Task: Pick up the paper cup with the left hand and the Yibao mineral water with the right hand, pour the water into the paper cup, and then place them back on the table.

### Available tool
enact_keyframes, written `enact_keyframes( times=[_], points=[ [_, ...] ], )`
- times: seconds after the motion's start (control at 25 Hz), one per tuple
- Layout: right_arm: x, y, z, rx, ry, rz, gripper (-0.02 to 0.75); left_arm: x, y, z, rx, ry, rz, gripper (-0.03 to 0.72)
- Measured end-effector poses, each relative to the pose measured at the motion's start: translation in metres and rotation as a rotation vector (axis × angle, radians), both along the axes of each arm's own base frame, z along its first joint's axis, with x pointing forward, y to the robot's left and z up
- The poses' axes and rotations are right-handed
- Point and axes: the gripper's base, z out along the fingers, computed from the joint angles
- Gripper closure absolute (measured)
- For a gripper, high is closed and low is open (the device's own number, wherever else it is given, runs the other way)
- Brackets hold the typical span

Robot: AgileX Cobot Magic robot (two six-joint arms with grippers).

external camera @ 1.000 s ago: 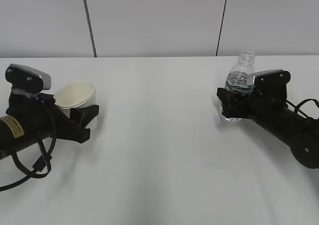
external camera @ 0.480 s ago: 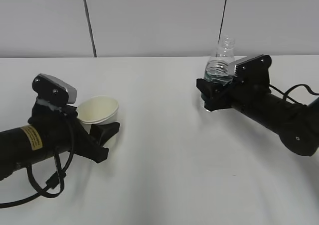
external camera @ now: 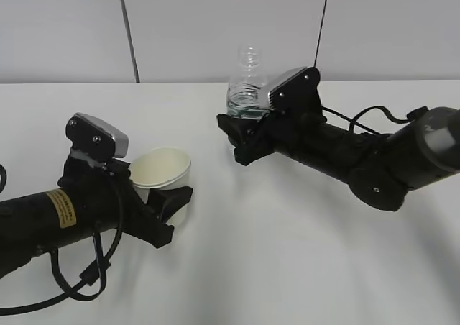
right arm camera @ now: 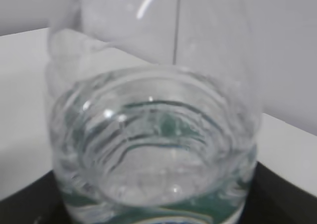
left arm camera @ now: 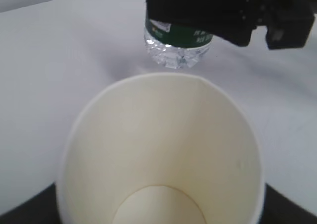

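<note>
Bottle [external camera: 247, 88] and cup [external camera: 164, 174] are both off the counter [external camera: 237, 267], each carried by its own arm, and the pour turns on the gap between them. We hold the bottle in the right hand [external camera: 241, 131], jaws clenched on its lower body, its long axis upright and its capless neck pointing up. We hold the cup in the left hand [external camera: 162, 210], jaws gripping its lower wall, its mouth open upward and slightly tipped toward the camera. In the exterior view the bottle sits up and to the right of the cup, toward the far edge of the counter, apart from it and not yet over the rim. The left wrist view shows the bottle's base [left arm camera: 176, 53] just beyond the cup's far rim [left arm camera: 163, 78], with the cream inside of the cup dry. The right wrist view shows water filling only the lower part of the bottle [right arm camera: 153, 149].

We judge that the neck must come over the cup's mouth before we tilt, and the tilt should go toward the cup, to the left. The counter is white, flat and matte, with open room below both hands for setting them back. The cup is light and thin, so a hard squeeze could crush it.
</note>
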Motion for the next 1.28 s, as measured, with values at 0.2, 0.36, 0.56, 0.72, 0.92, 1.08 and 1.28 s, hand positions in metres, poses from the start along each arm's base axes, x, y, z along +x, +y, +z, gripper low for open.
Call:
enact_keyframes(
  times=[0.2,0.36,0.56,0.72,0.92,1.08,1.28],
  points=[
    [-0.004,0.013,0.002,-0.052,-0.023,0.089,0.252,0.000,0.000,0.000,-0.001,0.000,0.001,0.262],
    [-0.004,0.016,-0.001,-0.084,-0.031,0.127,0.252,0.000,0.000,0.000,-0.002,0.001,0.003,0.259],
    [-0.005,0.018,-0.010,-0.142,-0.051,0.165,0.253,-0.001,-0.001,0.000,0.004,-0.002,-0.016,0.255],
    [-0.005,0.019,-0.010,-0.220,-0.130,0.187,0.253,-0.003,-0.003,0.001,0.004,-0.016,-0.051,0.255],
    [-0.003,0.020,-0.007,-0.299,-0.247,0.209,0.253,-0.004,-0.005,0.003,-0.016,-0.042,-0.081,0.254],
    [-0.003,0.021,-0.005,-0.373,-0.346,0.228,0.253,-0.005,-0.007,0.004,-0.018,-0.050,-0.100,0.254],
    [-0.003,0.021,-0.004,-0.482,-0.461,0.247,0.253,-0.006,-0.007,0.004,-0.011,-0.052,-0.118,0.254]
  ],
)
